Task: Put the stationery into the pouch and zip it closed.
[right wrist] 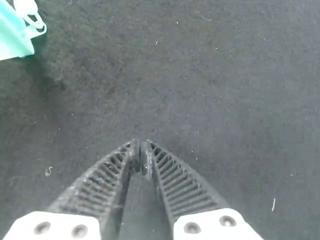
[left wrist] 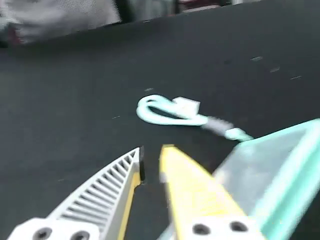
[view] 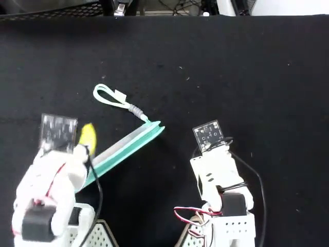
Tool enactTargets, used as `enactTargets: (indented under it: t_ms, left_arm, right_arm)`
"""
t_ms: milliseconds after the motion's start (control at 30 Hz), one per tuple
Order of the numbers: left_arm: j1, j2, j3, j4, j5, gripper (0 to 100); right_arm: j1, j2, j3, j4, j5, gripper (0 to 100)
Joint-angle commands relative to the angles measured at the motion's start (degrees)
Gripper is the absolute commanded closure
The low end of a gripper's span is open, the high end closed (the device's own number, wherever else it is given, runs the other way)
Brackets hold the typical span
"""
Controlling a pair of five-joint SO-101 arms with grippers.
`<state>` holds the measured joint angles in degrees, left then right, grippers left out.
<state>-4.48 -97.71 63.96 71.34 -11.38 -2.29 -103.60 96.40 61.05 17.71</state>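
- Your pouch point(view: 128, 145) is tipped up on its long edge on the black table point(view: 231, 77). It is a long teal strip running slantwise from the left arm's side toward the middle.
- Its pale wrist loop point(view: 109, 98) trails from the far corner of the pouch and rests on the table beyond it, with a small white tag on it.
- Your left gripper point(left wrist: 151, 152) is held well above the table by the near end of the pouch. Its white finger point(left wrist: 107, 182) and yellow finger point(left wrist: 192, 190) stand a little apart at the tips, with nothing between them.
- The yellow finger is by the pouch's long edge, and you cannot tell whether it touches.
- Your right gripper point(right wrist: 140, 150) hangs over bare table off to the side of the pouch's far corner, not touching it. Its tips are pressed together on nothing.
- You cannot tell from here whether the zip is open or closed.
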Motion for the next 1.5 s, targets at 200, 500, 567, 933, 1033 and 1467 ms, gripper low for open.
enactTargets:
  t_ms: [200, 500, 567, 933, 1033, 1467]
  left_arm:
    - [-16.1, -4.3, 15.1, -4.7, -12.1, 97]
    - [7.7, -5.4, 13.1, 0.8, -2.5, 97]
    - [12.4, -4.9, 12.6, -1.3, 1.1, 97]
    - [21.0, 9.5, 12.4, -23.6, 9.1, 97]
    - [18.5, 15.7, 9.2, -23.2, 9.4, 97]
    - [35.1, 19.1, -25.8, 18.1, 15.5, 97]
  right_arm:
    - [-0.6, -3.3, 0.0, 0.4, -0.1, 98.0]
    - [-0.6, -3.3, 0.0, 0.1, -0.1, 98.0]
    - [-0.6, -3.3, 0.0, 0.0, -0.1, 98.0]
    - [7.4, -3.4, 0.1, -4.1, -0.6, 98.0]
    - [9.0, -3.4, 0.1, -4.7, -2.8, 98.0]
    - [9.0, -3.4, 0.1, -4.7, -3.3, 98.0]
